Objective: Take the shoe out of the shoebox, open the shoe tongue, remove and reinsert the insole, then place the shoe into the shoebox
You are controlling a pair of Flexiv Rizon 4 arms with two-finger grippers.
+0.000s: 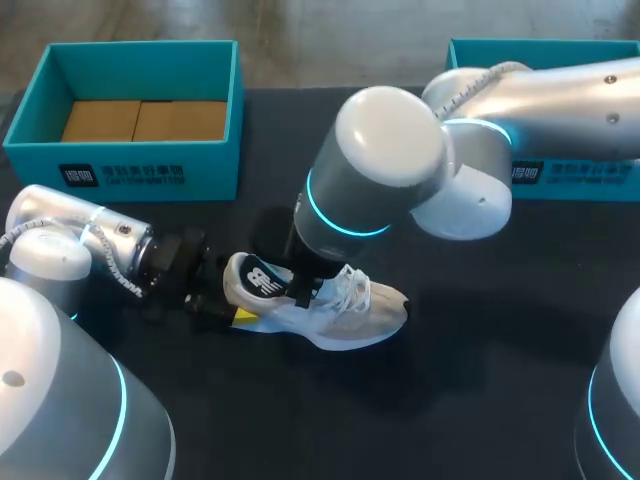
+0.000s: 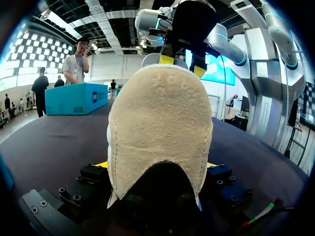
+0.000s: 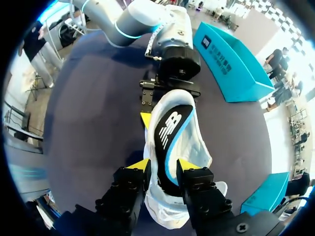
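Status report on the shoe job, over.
Left end effector shut on shoe heel. Right end effector over the opening, at insole. Shoe on table. Nothing blocking.

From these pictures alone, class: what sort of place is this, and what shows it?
Likely a robot test bench: the left gripper and right gripper hold a white shoe on a dark table, near a teal shoebox.

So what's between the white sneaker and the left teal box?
Only bare black tabletop separates the white sneaker from the open teal cardboard box, per head view.
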